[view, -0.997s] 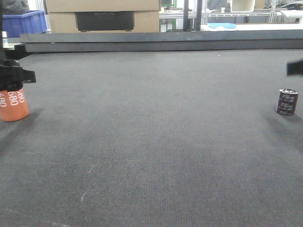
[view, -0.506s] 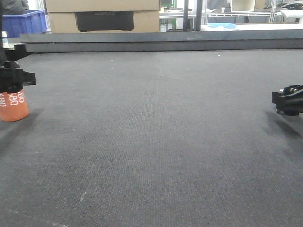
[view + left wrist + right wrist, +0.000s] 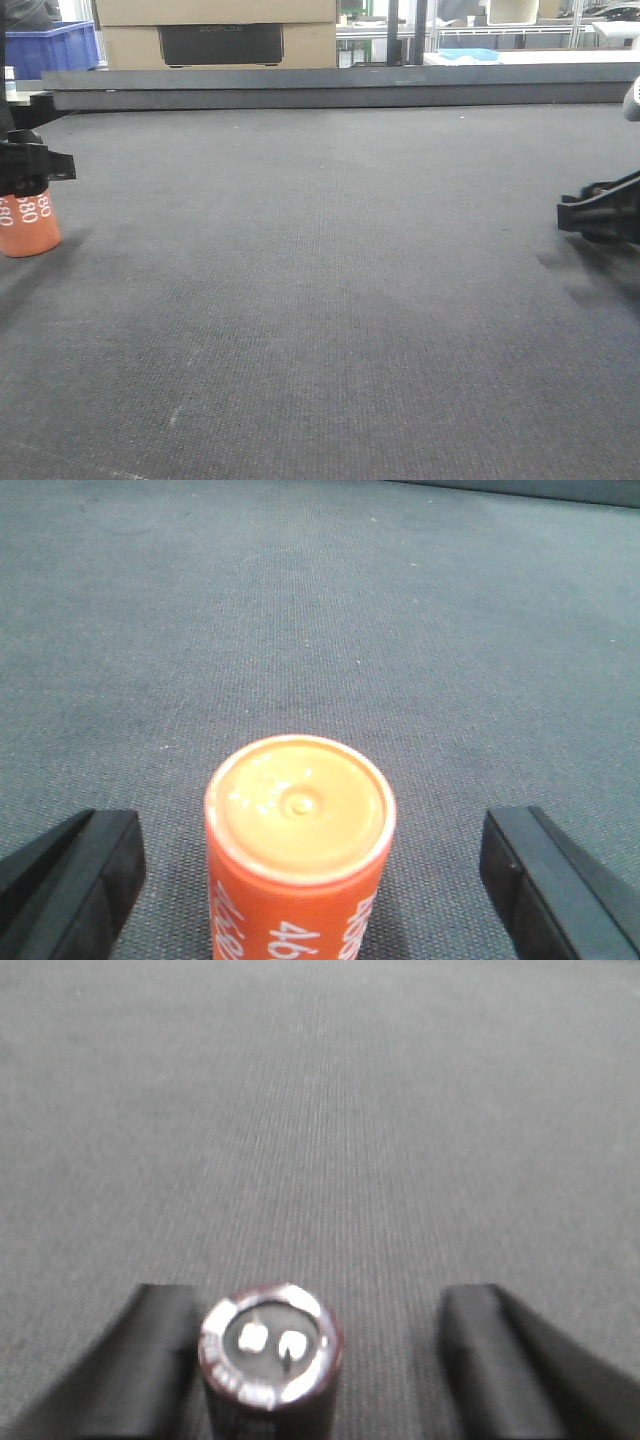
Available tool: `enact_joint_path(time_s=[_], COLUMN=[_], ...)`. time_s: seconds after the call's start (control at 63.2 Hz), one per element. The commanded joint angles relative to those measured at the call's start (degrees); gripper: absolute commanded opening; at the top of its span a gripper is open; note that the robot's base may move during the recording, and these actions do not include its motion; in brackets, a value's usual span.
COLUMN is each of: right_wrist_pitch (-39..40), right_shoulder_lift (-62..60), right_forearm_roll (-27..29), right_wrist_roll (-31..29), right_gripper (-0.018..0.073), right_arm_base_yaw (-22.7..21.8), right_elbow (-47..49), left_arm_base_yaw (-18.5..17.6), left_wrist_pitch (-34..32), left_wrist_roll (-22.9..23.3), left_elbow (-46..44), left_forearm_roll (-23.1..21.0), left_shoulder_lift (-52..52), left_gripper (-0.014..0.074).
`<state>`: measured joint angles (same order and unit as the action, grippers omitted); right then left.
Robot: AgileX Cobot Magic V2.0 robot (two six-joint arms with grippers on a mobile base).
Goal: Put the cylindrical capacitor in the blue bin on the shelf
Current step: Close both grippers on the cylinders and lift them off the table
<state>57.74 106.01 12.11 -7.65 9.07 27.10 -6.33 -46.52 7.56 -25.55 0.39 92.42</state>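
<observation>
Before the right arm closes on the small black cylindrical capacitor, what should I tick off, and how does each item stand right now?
1. The small black cylindrical capacitor is between the fingers of the right gripper: ok.
2. It stands upright on the dark grey mat: ok.
3. It is centred in the gap: not ok. It sits close to one finger and well away from the other; the blur hides whether they touch.
4. The right gripper is open: ok.
5. The left gripper is open, its fingers apart from the orange cylinder marked 4680: ok.
6. The route to the blue plastic bin is free: cannot tell.
</observation>
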Motion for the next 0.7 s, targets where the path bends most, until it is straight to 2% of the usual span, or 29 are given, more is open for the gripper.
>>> enact_joint_path(time_s=[0.0, 0.158, 0.237, 0.427, 0.506, 0.601, 0.68], right_wrist_pitch=[0.03, 0.25, 0.25, 0.49, 0.49, 0.59, 0.84], right_shoulder_lift=[0.26, 0.26, 0.26, 0.26, 0.26, 0.26, 0.26], right_forearm_roll=[0.44, 0.44, 0.44, 0.44, 0.44, 0.44, 0.44], right_wrist_roll=[0.12, 0.12, 0.12, 0.12, 0.12, 0.12, 0.12], right_gripper=[0.0199, -0.0063, -0.0165, -0.016, -0.016, -0.0162, -0.0162], right_arm_base_yaw=[0.1, 0.1, 0.1, 0.1, 0.1, 0.1, 0.1], right_elbow=[0.15, 0.15, 0.15, 0.15, 0.15, 0.15, 0.15], left_arm_base_yaw=[-0.24, -0.24, -0.35, -2.5, -2.95, -2.95, -2.95], left_wrist_pitch=[-0.79, -0.69, -0.12, 4.65, 4.76, 3.88, 2.64], left_wrist_roll=[0.17, 0.19, 0.3, 0.41, 0.41, 0.41, 0.41], left_elbow=[-0.25, -0.25, -0.25, -0.25, -0.25, -0.25, -0.25], left_forearm_roll=[-0.39, 0.68, 1.74, 1.74, 0.11, -4.38, -4.62], left_shoulder_lift=[-0.04, -0.04, -0.17, -0.17, -0.17, 0.57, 1.68], left_gripper=[0.058, 0.058, 0.058, 0.058, 0.058, 0.058, 0.058])
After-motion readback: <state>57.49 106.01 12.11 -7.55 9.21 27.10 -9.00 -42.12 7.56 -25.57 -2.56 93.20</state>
